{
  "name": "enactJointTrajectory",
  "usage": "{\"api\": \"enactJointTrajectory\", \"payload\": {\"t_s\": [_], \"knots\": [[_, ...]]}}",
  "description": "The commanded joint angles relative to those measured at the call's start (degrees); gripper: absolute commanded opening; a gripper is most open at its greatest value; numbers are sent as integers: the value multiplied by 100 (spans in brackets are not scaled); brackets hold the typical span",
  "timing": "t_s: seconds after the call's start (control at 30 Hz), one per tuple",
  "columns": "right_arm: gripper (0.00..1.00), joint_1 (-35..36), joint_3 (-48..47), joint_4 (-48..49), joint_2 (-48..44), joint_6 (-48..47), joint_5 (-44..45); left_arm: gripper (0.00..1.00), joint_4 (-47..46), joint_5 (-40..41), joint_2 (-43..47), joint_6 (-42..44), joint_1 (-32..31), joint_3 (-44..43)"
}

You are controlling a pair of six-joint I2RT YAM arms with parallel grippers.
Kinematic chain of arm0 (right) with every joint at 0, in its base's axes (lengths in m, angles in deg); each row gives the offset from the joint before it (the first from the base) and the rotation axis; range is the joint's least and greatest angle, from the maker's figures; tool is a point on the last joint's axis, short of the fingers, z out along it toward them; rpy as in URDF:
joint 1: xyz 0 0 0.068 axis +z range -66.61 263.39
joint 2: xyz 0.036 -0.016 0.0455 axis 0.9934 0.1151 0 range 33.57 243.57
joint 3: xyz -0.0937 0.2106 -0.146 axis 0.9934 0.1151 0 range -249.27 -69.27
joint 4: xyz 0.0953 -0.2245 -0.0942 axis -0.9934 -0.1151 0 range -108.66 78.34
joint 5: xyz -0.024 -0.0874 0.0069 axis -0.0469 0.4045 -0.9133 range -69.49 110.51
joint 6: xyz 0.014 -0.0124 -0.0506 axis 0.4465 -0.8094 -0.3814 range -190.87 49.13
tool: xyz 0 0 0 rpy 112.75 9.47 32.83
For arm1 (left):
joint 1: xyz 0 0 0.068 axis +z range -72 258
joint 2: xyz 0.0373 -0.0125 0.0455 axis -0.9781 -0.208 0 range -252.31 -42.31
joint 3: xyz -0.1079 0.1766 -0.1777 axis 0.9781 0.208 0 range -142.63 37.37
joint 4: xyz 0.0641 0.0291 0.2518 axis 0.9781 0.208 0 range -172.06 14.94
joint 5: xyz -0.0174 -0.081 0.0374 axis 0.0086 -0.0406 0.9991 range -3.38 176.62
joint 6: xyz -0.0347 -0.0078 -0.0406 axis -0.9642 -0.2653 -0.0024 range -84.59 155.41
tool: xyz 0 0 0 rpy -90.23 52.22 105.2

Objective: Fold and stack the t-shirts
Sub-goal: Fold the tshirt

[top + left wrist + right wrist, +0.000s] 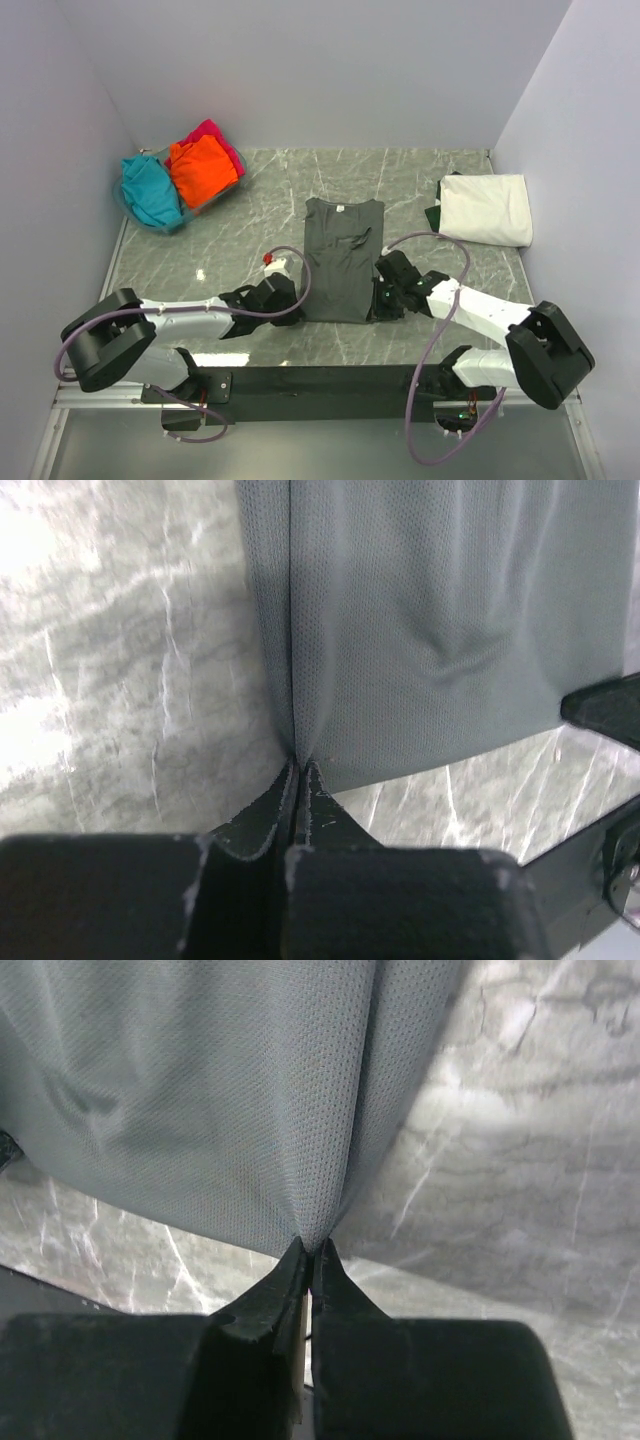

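We see the left tool [300, 767] clamping the near left corner of the grey shirt [342, 262]. The right tool [312, 1248] clamps the other corner (shirt flat on the counter [250, 210]).

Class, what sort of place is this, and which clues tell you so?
Probably a robot laboratory bench set up for laundry practice: a left arm and a right arm bolted at a marble-look table's edge, plain walls around it, a grey shirt laid flat, and a basket of coloured shirts.

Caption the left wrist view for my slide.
Left gripper pinching the hem corner of the dark grey t-shirt on the marble table.
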Motion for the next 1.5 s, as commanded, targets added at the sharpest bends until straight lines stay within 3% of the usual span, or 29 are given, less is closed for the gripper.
{"api": "enactJointTrajectory", "payload": {"t_s": [0.0,0.37,0.57,0.93,1.23,1.47], "knots": [[0,104,-7,-441,-358,-117,26,1,238,-288,298,266,-3,105],[0,341,-217,-1538,-1043,-591,-817,1,756,-1650,1035,794,-56,71],[0,526,-691,-2540,-1342,-794,-1011,1,1230,-2432,1782,759,-56,-114],[0,877,-1122,-3482,-1896,-1031,-2013,1,1864,-3654,2741,618,-56,-413],[0,1106,-1527,-4009,-2055,-1444,-2602,1,1689,-4717,3243,346,-48,-501],[0,1167,-2018,-4185,-2099,-1664,-2735,1,1188,-4904,3523,-76,-48,-474]]}}
